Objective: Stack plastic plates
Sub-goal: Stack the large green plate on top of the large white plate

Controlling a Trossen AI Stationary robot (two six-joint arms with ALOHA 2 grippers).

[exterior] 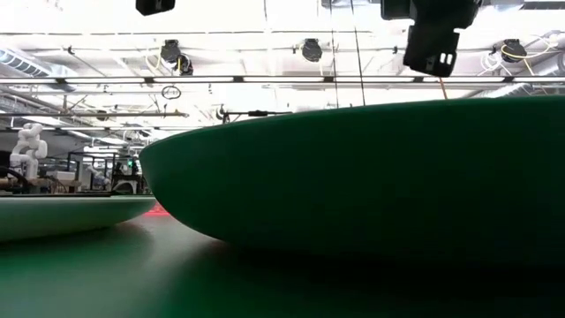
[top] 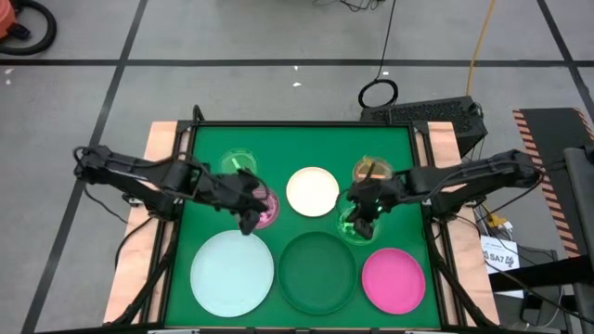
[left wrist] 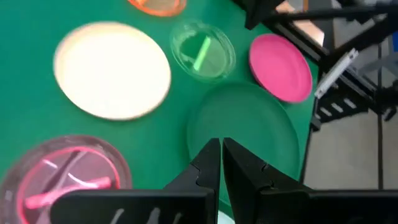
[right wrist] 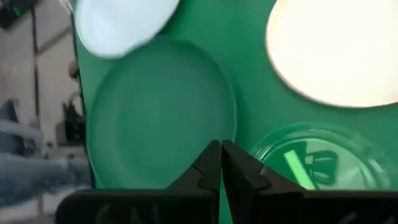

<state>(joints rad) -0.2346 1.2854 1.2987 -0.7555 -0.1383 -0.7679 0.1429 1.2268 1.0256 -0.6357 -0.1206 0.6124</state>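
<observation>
Eight plates lie flat on the green mat. Along the near edge are the pale mint plate (top: 232,270), the dark green plate (top: 318,270) and the hot pink plate (top: 393,279). Behind them lie the cream-white plate (top: 312,190) and four small translucent ones: green (top: 238,164), purple (top: 266,208), orange (top: 371,170) and another green (top: 355,225). My left gripper (top: 249,222) (left wrist: 221,154) is shut and hovers over the purple plate (left wrist: 62,177), partly hiding it. My right gripper (top: 362,211) (right wrist: 221,157) is shut above the near green small plate (right wrist: 317,160).
Wooden boards and black rails (top: 429,186) frame the mat's left and right sides. A keyboard-like black device (top: 427,113) sits beyond the far right corner. In the low view the dark green plate (exterior: 371,177) fills the foreground, with the mint plate (exterior: 62,212) to its left.
</observation>
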